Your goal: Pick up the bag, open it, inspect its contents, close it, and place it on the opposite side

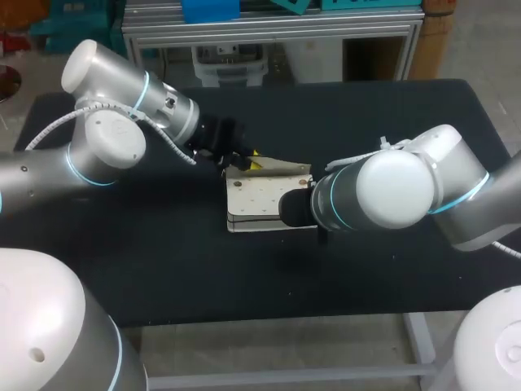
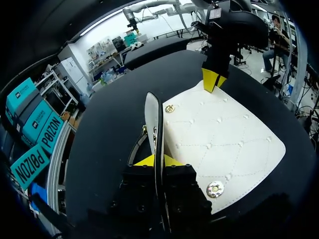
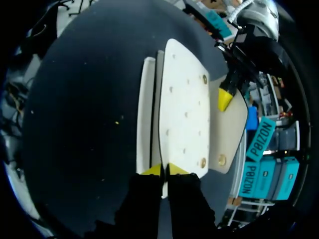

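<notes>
Light comes down evenly from overhead. The matte black table [image 1: 163, 269] swallows it, so shadows hardly show and nothing glares. The white shell of the left arm [image 1: 114, 140] at centre left shines brightest, as does the right arm [image 1: 395, 189]. The cream bag [image 1: 260, 199] is softly lit.

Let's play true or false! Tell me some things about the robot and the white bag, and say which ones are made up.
1. The bag is white. True.
2. The table is red. False: it is black.
3. The left gripper and the right gripper both pinch the bag. True.
4. The bag is snapped shut. False: its flap stands up off the body.
5. A person's hand touches the bag. False: only the two grippers touch it.
</notes>
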`<state>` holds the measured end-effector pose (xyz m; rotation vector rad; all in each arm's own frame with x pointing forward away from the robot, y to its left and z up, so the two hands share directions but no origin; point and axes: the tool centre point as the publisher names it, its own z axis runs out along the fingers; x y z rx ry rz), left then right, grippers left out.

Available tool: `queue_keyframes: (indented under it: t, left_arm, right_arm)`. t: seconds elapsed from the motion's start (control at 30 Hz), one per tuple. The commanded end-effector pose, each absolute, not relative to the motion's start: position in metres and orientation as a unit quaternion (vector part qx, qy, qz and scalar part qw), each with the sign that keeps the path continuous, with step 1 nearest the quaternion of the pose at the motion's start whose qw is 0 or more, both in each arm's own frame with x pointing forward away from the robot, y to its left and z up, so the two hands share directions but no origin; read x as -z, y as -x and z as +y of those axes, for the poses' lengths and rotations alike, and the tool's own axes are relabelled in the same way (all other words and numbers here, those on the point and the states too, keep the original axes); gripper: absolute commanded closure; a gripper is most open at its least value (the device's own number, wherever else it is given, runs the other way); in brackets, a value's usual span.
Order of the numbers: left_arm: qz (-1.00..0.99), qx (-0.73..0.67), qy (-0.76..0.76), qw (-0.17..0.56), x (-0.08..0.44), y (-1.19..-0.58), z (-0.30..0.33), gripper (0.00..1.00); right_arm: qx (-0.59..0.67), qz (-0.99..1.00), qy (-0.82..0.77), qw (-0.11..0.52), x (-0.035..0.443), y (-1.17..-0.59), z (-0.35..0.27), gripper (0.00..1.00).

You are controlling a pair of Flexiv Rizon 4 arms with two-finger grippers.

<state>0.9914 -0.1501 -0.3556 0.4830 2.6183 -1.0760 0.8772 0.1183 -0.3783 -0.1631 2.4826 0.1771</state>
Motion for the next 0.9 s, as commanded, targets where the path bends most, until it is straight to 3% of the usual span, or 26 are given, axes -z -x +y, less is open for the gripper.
queue_keyframes:
  t: [0.03, 0.2, 0.23, 0.27, 0.3, 0.9]
  left_arm:
    - [0.904, 0.372, -0.167, 0.130, 0.352, -0.992, -0.149, 1.00]
    - [0.902, 0.376, -0.163, 0.136, 0.345, -0.989, -0.149, 1.00]
    - [0.902, 0.377, -0.162, 0.137, 0.344, -0.989, -0.149, 1.00]
    - [0.901, 0.379, -0.160, 0.139, 0.342, -0.988, -0.149, 1.00]
    - [0.900, 0.381, -0.157, 0.142, 0.340, -0.988, -0.149, 1.00]
    - [0.888, 0.407, -0.093, 0.193, 0.275, -0.991, -0.148, 1.00]
  right_arm:
    - [-0.074, 0.931, 0.061, 0.351, 0.384, -0.875, 0.115, 1.00]
    - [-0.067, 0.933, 0.054, 0.349, 0.377, -0.873, 0.115, 1.00]
    - [-0.068, 0.933, 0.054, 0.348, 0.375, -0.872, 0.116, 0.73]
    - [-0.069, 0.934, 0.054, 0.346, 0.373, -0.871, 0.116, 0.40]
    - [-0.068, 0.935, 0.050, 0.345, 0.369, -0.869, 0.116, 0.00]
    - [-0.087, 0.923, 0.064, 0.370, 0.303, -0.834, 0.113, 0.00]
